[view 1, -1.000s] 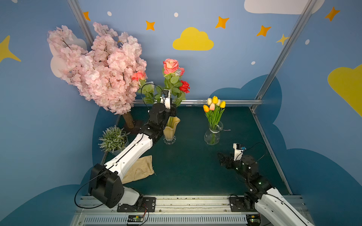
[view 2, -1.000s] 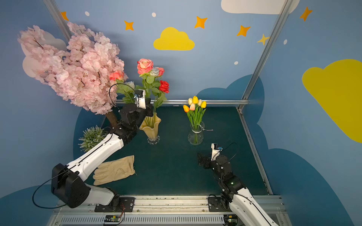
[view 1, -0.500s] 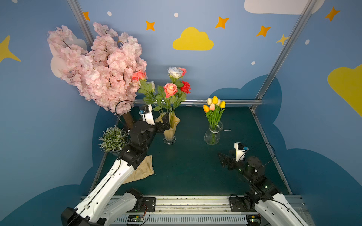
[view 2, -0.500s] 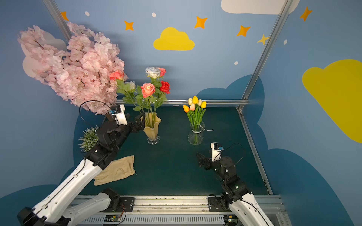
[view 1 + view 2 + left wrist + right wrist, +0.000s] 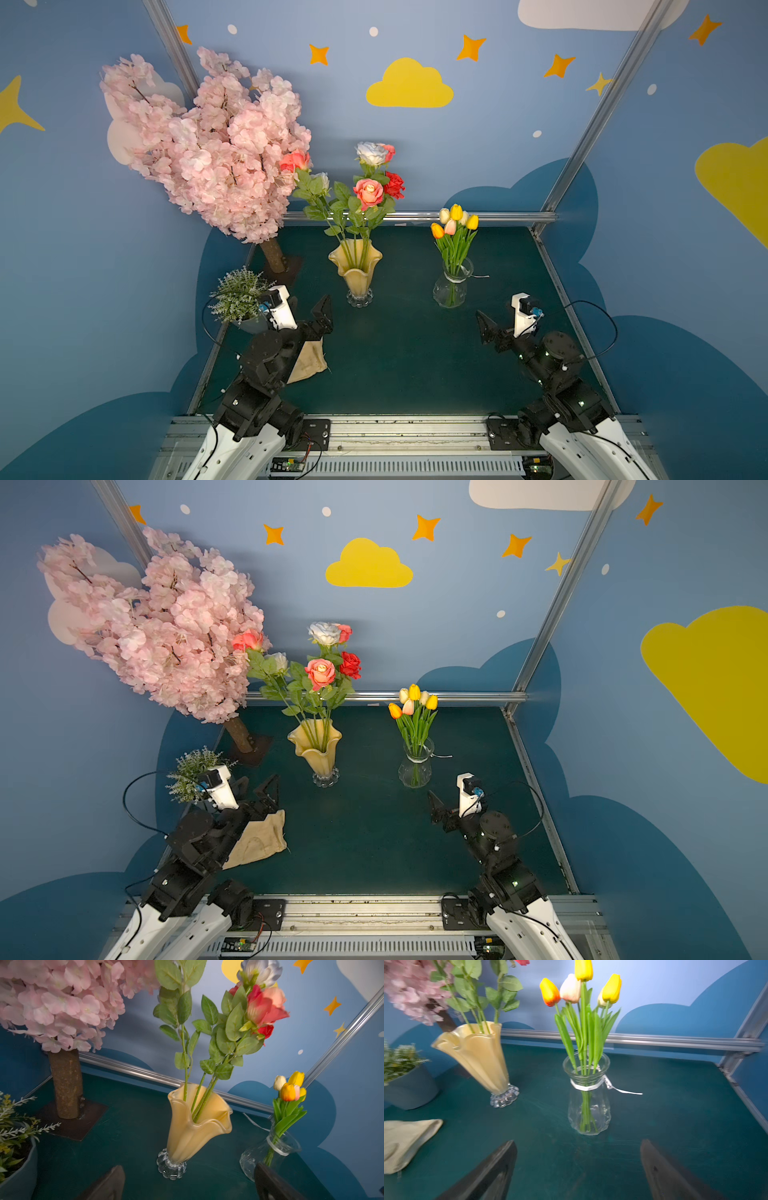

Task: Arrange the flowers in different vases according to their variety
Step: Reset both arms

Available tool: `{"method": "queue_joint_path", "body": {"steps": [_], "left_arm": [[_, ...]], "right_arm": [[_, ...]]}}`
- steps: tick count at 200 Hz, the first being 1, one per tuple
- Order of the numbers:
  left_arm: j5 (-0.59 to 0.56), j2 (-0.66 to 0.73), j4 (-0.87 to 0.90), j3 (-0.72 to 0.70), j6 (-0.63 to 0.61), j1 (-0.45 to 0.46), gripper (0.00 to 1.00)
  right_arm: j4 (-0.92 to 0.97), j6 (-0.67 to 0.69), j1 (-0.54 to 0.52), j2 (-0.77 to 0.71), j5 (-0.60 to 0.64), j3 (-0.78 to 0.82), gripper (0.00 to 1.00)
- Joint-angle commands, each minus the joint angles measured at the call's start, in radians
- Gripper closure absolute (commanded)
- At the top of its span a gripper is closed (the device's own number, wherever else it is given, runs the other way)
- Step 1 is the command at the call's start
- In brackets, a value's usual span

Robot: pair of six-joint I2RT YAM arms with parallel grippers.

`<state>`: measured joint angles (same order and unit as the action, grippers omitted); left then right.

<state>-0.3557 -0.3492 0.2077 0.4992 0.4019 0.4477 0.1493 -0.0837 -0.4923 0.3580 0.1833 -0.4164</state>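
Several roses (image 5: 369,192) with leafy green stems stand in the amber fluted vase (image 5: 356,266) at mid-table; the left wrist view shows their stems (image 5: 199,1101) inside its wavy rim. Several tulips (image 5: 456,218) stand in the clear glass vase (image 5: 452,286) to its right, seen close in the right wrist view (image 5: 588,1105). My left gripper (image 5: 309,311) is open and empty, low at the front left, apart from the amber vase (image 5: 195,1126). My right gripper (image 5: 498,326) is open and empty, in front of the glass vase.
A pink blossom tree (image 5: 216,141) on a dark base stands at the back left. A small potted plant (image 5: 239,293) sits beside my left wrist. A beige cloth (image 5: 309,359) lies under my left arm. A metal rail (image 5: 415,216) edges the back.
My left gripper opened and let go of a rose, which now stands in the amber vase. The left arm pulled back and down to the front left. The right arm drew back slightly.
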Motion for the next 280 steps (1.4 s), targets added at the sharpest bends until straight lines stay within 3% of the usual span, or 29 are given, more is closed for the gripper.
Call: {"method": "queue_joint_path", "body": {"steps": [1, 19, 37, 71, 105, 141, 182, 220, 252, 280], "left_arm": [[-0.108, -0.021, -0.042, -0.057, -0.077, -0.005, 0.0], [-0.109, -0.099, -0.094, -0.083, -0.124, -0.036, 0.0], [-0.04, -0.189, -0.166, -0.102, -0.158, -0.109, 0.0], [0.139, -0.335, -0.262, -0.116, -0.165, -0.334, 0.0], [0.26, -0.47, -0.464, -0.182, -0.21, -0.44, 0.0], [0.266, -0.641, -0.572, -0.19, -0.265, -0.493, 0.0], [0.324, -0.857, -0.72, -0.155, -0.32, -0.527, 0.0], [0.341, -0.96, -0.832, -0.131, -0.328, -0.532, 0.0], [0.445, -1.085, -1.023, -0.147, -0.355, -0.531, 0.0], [0.484, -1.147, -0.945, -0.076, -0.415, -0.499, 0.0]], "right_arm": [[-0.093, 0.082, 0.007, 0.034, 0.212, 0.033, 0.02], [-0.186, 0.155, 0.028, 0.055, 0.233, 0.081, 0.02], [-0.273, 0.165, 0.079, 0.078, 0.229, 0.132, 0.02], [-0.414, 0.086, 0.242, 0.176, 0.153, 0.206, 0.02], [-0.509, -0.031, 0.41, 0.314, 0.075, 0.23, 0.02], [-0.546, -0.028, 0.487, 0.432, -0.007, 0.205, 0.02], [-0.687, -0.01, 0.488, 0.583, -0.027, 0.207, 0.02], [-0.844, 0.007, 0.488, 0.72, -0.065, 0.215, 0.02], [-0.924, 0.045, 0.468, 0.805, -0.074, 0.201, 0.02], [-1.027, 0.066, 0.455, 0.927, -0.06, 0.194, 0.02]]}}
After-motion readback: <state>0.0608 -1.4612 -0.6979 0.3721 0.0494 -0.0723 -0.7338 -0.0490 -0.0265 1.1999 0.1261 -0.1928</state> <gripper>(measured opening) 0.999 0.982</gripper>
